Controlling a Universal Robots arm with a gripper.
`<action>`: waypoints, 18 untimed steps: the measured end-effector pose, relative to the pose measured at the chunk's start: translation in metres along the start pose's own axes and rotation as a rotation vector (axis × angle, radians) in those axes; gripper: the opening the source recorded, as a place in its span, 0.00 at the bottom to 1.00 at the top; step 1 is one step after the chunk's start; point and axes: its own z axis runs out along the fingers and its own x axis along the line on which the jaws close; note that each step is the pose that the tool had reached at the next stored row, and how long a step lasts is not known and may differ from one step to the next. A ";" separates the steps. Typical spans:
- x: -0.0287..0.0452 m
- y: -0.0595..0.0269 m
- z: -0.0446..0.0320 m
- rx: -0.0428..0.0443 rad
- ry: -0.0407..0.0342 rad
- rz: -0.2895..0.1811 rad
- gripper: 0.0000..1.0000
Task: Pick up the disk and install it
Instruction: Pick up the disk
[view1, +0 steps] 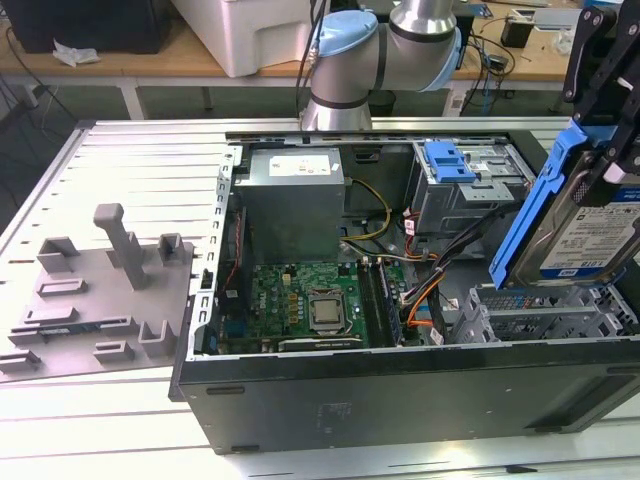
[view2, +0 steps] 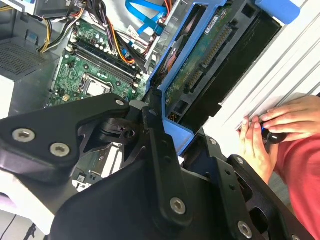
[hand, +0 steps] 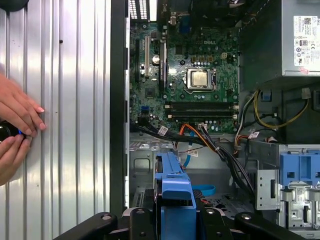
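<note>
On the exterior view's left, a grey fixture plate (view1: 100, 290) with upright pegs lies on the slatted metal table (view1: 130, 160), well apart from the work. Next comes the open computer case (view1: 400, 400), lying on its side. It has the power supply (view1: 295, 190) at the back, the motherboard (view1: 310, 300) in front of it, then a drive cage (view1: 470, 190) with a bare blue bracket (view1: 448, 160) on top. At the far right the gripper (view1: 612, 140) holds the disk (view1: 590, 235) in the air, steeply tilted over the empty bay (view1: 540, 310) and not seated. In the second wrist view the fingers (view2: 160, 155) are closed on the blue carrier frame (view2: 176, 134), with the disk's green circuit board facing the camera.

I judge the disk dense and stiff, with smooth metal faces that would slip. The bare board and connector are the fragile parts, and a knock could harm it. The plastic frame along the long edges looks the right place to take hold, as here, though it may flex a little.

The table is ribbed, flat and hard. A person's hands (hand: 15, 125) rest on it beside the case, around a small dark object. Behind the arm (view1: 340, 60) stands a cluttered workbench (view1: 150, 62)
</note>
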 end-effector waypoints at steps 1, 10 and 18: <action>0.0000 0.0000 0.0004 -0.0001 0.0001 0.000 0.37; 0.0000 -0.0003 0.0039 0.0000 -0.0028 0.000 0.37; 0.0001 -0.0004 0.0072 -0.0001 -0.0081 0.000 0.37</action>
